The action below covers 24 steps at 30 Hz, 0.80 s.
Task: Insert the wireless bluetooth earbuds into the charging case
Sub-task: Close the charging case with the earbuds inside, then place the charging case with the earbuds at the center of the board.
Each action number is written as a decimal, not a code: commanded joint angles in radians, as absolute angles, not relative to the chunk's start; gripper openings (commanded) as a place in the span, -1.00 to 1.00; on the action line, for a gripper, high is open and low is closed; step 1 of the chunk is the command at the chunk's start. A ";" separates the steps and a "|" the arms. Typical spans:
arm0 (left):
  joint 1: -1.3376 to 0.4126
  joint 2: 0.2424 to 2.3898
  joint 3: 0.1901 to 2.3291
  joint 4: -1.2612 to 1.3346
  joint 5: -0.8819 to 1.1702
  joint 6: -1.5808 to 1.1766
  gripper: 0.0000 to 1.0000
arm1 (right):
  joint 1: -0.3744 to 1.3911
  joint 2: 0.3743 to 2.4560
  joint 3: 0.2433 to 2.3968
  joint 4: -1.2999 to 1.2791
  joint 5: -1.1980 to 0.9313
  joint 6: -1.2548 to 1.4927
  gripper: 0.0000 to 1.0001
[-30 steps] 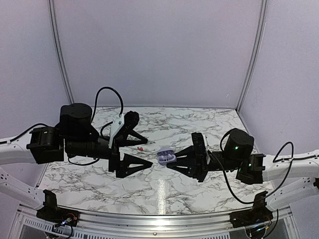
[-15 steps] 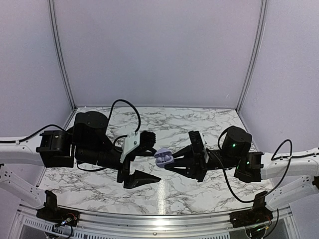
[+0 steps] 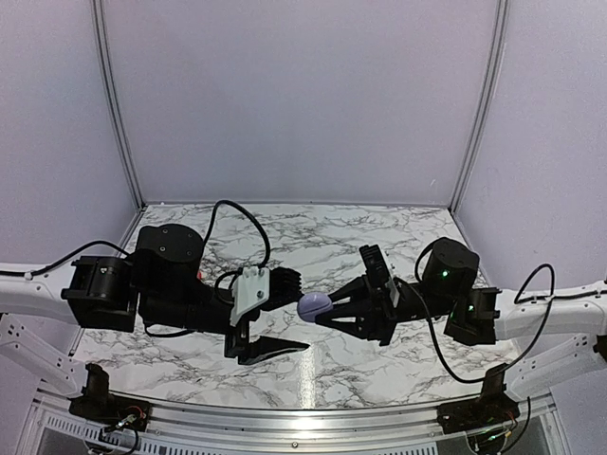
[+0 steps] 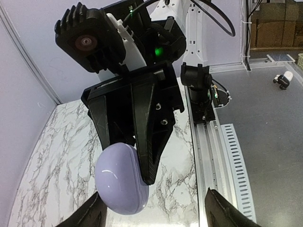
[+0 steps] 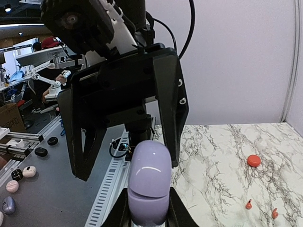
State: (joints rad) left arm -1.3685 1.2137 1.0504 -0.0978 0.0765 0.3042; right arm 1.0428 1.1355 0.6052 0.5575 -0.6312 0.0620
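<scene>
L gripper point(image 3: 303, 311) is gaping wide either side of the lilac charging case point(image 5: 149, 182), which R gripper point(image 3: 324, 310) is pinching mid-air w/ long axis aiming at L, while the earbuds point(image 5: 248, 205) are lying on the marble table point(image 5: 213, 170) near a red disc point(image 5: 254, 161), prob light, hard and slick, so pinch across body, axis too small to tell.

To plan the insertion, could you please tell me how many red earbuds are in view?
2. Both lie on the marble table in the right wrist view: one earbud near the bottom edge, the other right of it, below the round red case. More may be hidden.
</scene>
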 commanded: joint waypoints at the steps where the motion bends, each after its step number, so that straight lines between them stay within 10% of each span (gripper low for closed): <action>1: -1.427 1.198 1.074 -0.111 -0.007 0.395 0.46 | 1.003 1.160 0.637 0.590 -0.605 0.138 -1.00; 24: -1.523 1.265 1.101 -0.133 -0.250 0.591 0.54 | 1.001 1.256 0.696 0.578 -0.619 0.355 -1.00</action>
State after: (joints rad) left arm -1.4918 1.2549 1.0763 -0.1463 -0.3161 0.5667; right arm 1.0214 1.2480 0.6559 0.5713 -0.6838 0.2966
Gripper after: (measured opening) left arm 0.785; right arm 0.220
